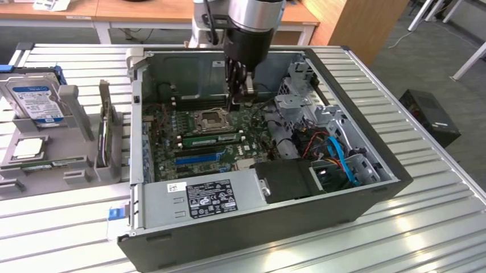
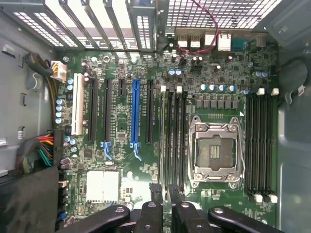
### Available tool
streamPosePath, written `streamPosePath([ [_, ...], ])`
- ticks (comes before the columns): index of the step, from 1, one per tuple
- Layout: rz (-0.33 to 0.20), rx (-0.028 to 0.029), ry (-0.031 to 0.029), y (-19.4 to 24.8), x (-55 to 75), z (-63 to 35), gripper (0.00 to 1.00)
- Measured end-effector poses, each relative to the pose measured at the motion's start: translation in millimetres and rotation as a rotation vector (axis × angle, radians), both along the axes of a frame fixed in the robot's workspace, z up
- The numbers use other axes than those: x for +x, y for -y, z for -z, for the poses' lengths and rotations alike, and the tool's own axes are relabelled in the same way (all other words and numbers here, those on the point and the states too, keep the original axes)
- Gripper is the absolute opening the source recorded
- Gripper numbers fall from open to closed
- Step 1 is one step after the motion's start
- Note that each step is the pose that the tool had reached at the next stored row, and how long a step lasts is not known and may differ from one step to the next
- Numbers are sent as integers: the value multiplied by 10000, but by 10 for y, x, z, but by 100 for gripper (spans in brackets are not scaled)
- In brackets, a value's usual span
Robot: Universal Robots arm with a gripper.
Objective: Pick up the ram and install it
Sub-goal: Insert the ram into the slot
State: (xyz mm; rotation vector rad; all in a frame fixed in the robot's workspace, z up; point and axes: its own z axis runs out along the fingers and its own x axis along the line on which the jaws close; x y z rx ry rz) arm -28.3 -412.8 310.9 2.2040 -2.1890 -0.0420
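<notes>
Claw [image 1: 244, 101]: inside the open case [image 1: 365, 170], hanging over the motherboard at one end of the memory slots; fingers [image 2: 154, 191] part spread, bare board in the gap, nothing pinched
Ram [image 1: 209, 138]: green stick standing on edge in a memory slot just beside the CPU socket [image 2: 214, 153], between the socket and the blue expansion slot [image 2: 136, 112]; apart from the claw
Seating: cannot tell whether the stick is fully home, its lower edge is hidden by the slot walls
Step in hand (judgement): the seating stage, with the stick in its slot and the claw free above it
Latches [image 2: 178, 89]: white tabs at the slot ends; whether they are snapped in or splayed cannot be read, and they are the best check for a good seat, so both ends should match
Press (judgement): load should go straight down on the stick's top edge, evenly along its length, since pushing at one end alone would likely rock it and leave the other end proud
Alignment (judgement): fingers should line up with the slot's long axis before any contact, as a sideways shove would bend a thin board
CPU socket: open and empty, the contact field exposed just beside the working slot, so keep the fingers off it
Drive cage [image 1: 292, 105]: metal, close to the claw on the exterior view's right, leaving little room to swing that way
Bench [image 1: 425, 227]: carries the case, and a parts rack [image 1: 76, 114] with a hard drive [image 1: 34, 99] on the exterior view's left, well apart from the work
</notes>
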Motion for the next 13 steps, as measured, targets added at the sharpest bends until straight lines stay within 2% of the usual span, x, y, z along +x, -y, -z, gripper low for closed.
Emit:
streamPosePath([
  [13, 0, 1, 0, 0, 0, -163, 19],
])
